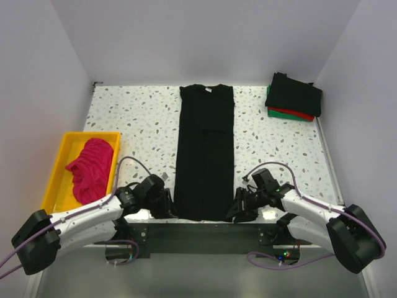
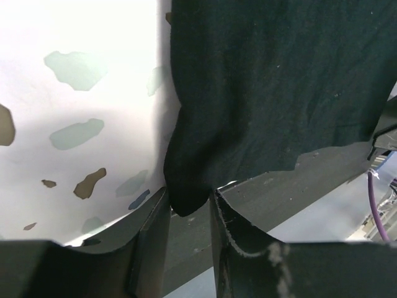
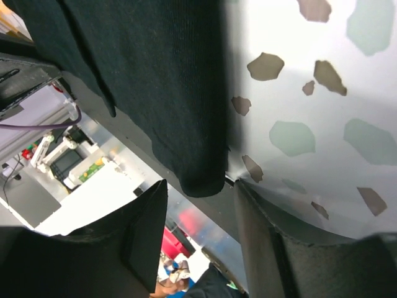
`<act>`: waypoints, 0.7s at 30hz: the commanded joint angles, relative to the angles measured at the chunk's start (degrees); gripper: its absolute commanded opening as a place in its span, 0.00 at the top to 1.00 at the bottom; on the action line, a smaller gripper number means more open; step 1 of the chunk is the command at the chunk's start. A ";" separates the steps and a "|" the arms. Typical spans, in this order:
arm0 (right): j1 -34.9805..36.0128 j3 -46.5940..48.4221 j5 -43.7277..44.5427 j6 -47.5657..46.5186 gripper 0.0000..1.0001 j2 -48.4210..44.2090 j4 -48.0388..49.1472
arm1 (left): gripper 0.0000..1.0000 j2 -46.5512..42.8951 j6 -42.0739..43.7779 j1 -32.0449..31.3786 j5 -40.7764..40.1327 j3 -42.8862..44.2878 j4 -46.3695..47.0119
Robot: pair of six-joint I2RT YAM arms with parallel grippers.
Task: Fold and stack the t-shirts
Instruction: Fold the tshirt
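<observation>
Black t-shirt lies as a long strip down the middle of the counter, hem at the near edge. We note left hand and right hand both apart, each astride a hem corner. Risk: they pinch only the top layer and the fold slips open.

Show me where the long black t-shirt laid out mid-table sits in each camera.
Top external: long black t-shirt, a strip down the table's middle.
Left wrist: upper right, its near corner dipping between the fingers.
Right wrist: upper left, its corner between that wrist's fingers.
Shared landmark: the speckled tabletop beside the shirt.
</observation>
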 commanded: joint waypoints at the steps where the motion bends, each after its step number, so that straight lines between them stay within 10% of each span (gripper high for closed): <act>1: 0.40 -2.79 2.49 0.80 0.49 1.49 1.29 | 0.66 0.44 -0.49 0.06 -0.21 -2.69 -1.04; 21: 0.31 -1.04 2.23 0.80 0.83 2.28 2.62 | 0.96 0.35 0.73 -0.99 2.25 -2.69 -0.95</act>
